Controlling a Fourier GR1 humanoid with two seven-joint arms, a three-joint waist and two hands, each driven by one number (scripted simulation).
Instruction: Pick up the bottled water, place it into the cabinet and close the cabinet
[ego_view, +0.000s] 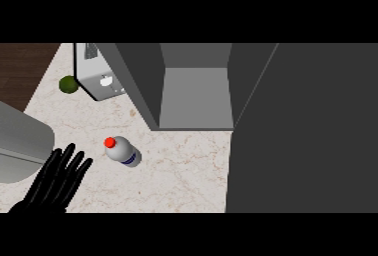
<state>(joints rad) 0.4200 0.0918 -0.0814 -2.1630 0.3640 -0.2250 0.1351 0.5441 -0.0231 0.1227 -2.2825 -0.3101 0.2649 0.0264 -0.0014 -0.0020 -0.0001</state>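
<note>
On speckled marble counter (184, 170), rounded bottled water (122, 151) (red-capped) stands.

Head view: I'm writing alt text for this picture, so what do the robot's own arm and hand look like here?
Only the left hand shows, at the lower left: matte black all over, with long slim fingers and no visible markings or cables. Its forearm is not clearly visible, and the right hand is out of view.

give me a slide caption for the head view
Bottled water stands on the counter before the open cabinet; left hand open nearby.
</note>
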